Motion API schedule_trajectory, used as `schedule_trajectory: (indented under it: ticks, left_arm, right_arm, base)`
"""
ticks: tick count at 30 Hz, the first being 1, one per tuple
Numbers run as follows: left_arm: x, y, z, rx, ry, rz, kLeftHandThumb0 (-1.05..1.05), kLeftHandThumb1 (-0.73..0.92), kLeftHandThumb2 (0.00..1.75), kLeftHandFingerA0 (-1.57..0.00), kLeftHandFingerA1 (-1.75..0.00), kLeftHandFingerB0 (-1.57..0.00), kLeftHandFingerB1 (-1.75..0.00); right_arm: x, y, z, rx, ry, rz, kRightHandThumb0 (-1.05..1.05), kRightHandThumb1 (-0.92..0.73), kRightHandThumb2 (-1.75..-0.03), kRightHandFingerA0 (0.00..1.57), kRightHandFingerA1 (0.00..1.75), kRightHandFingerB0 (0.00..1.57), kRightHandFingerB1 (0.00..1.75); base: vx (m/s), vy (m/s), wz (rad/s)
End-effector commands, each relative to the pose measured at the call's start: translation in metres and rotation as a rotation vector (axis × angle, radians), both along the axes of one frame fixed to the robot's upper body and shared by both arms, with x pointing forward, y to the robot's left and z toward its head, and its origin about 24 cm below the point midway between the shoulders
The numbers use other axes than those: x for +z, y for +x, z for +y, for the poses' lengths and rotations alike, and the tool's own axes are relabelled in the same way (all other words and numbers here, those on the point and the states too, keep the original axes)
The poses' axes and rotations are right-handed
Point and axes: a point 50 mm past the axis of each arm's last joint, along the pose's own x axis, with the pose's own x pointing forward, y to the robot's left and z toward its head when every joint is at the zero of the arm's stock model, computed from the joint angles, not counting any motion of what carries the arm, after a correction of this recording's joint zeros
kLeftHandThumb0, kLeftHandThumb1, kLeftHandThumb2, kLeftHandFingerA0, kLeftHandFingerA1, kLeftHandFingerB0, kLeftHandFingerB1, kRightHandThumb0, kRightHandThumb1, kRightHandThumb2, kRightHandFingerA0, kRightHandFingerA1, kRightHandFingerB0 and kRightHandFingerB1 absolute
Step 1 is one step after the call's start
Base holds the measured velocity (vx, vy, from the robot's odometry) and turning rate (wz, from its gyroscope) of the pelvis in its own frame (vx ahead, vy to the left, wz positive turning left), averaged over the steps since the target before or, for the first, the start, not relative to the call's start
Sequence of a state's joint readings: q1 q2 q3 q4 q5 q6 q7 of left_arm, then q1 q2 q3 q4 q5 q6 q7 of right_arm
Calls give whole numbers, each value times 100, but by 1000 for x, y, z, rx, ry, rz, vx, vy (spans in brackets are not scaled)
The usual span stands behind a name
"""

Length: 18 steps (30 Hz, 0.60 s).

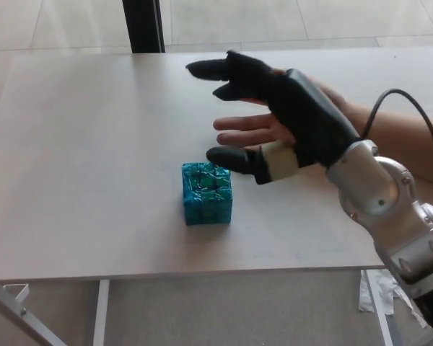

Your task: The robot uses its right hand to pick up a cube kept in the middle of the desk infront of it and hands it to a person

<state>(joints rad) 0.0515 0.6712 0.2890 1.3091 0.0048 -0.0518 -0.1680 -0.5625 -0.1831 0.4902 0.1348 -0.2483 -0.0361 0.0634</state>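
A teal-blue cube (207, 192) with a crinkled shiny surface sits on the pale desk (86, 144), near its middle. My right hand (270, 108) reaches in from the right, raised above the desk, just right of and behind the cube. Its two fingers and thumb are spread apart and hold nothing; the thumb tip hangs close over the cube's top right corner. A person's open hand (249, 131) lies palm up on the desk behind my hand, mostly covered by it. My left hand is out of view.
The person's forearm (408, 140) stretches off the right edge. A dark post (142, 25) stands beyond the desk's far edge. White desk legs (99, 310) and crumpled white paper (368, 288) lie below the near edge.
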Motion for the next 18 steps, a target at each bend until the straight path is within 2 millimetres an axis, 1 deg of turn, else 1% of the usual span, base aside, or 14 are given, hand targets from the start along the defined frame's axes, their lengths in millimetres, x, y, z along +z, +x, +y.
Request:
schedule_trajectory:
  ticks: [1,4,5,7,8,9,11,12,13,14,15,16,17,18]
  left_arm:
    - [10,0,8,-34,35,7,-49,65,59,-58,-58,-56,-43]
    - [9,0,7,-56,40,27,-51,66,59,-59,-57,-57,-42]
    - [8,0,6,-51,36,24,-51,65,59,-58,-58,-56,-42]
    - [7,-1,6,-34,31,20,-50,65,59,-59,-57,-56,-42]
    - [7,0,6,-42,29,22,-51,65,60,-56,-55,-55,-42]
    - [7,0,5,-47,29,24,-50,65,60,-57,-54,-55,-42]
    - [6,0,4,-47,28,25,-50,65,60,-57,-54,-55,-42]
    - [6,0,4,-48,26,24,-49,66,59,-57,-56,-54,-42]
    - [5,1,4,-54,27,26,-49,66,59,-57,-56,-54,-42]
    - [5,2,4,-46,26,28,-50,65,59,-59,-56,-56,-41]
    - [5,2,4,-45,26,28,-50,65,59,-59,-56,-56,-41]
    - [5,2,4,-48,26,29,-50,65,60,-57,-55,-55,-42]
    - [5,3,4,-51,26,30,-50,65,60,-57,-55,-55,-42]
    - [5,4,4,-52,27,25,-49,65,59,-58,-57,-56,-42]
  right_arm:
    - [-17,11,11,-31,-379,-59,-81,-63,-60,34,69,35,43]
    - [-21,13,15,-29,-432,-88,-81,-62,-59,34,69,35,43]
    - [-24,14,17,-27,-485,-88,-80,-62,-60,31,68,32,44]
    - [-29,15,20,-24,-507,-89,-79,-61,-59,34,64,36,42]
    - [-34,15,23,-24,-532,-98,-83,-48,-94,38,66,32,50]
    - [-38,15,25,-23,-541,-102,-83,-48,-93,34,65,36,51]
    - [-41,15,26,-21,-545,-104,-85,-49,-93,34,66,37,52]
    - [-44,14,29,-16,-560,-108,-84,-50,-94,35,68,34,51]
    - [-46,13,31,-11,-578,-112,-84,-50,-94,35,68,34,51]
    - [-49,12,33,-12,-592,-130,-83,-58,-61,34,67,40,42]
    - [-49,12,33,-13,-594,-133,-83,-58,-61,34,67,40,42]
    - [-52,11,35,-11,-606,-134,-81,-61,-60,32,64,40,42]
    - [-56,10,38,-8,-621,-135,-81,-61,-60,32,64,40,42]
    - [-59,9,39,-10,-649,-125,-82,-64,-60,29,62,37,42]
  base:
    - [0,0,0]
    - [0,0,0]
    - [0,0,0]
    - [0,0,0]
    - [0,0,0]
    - [0,0,0]
    - [0,0,0]
    - [0,0,0]
    - [0,0,0]
    - [0,0,0]
    - [0,0,0]
    - [0,0,0]
    - [0,0,0]
    - [0,0,0]
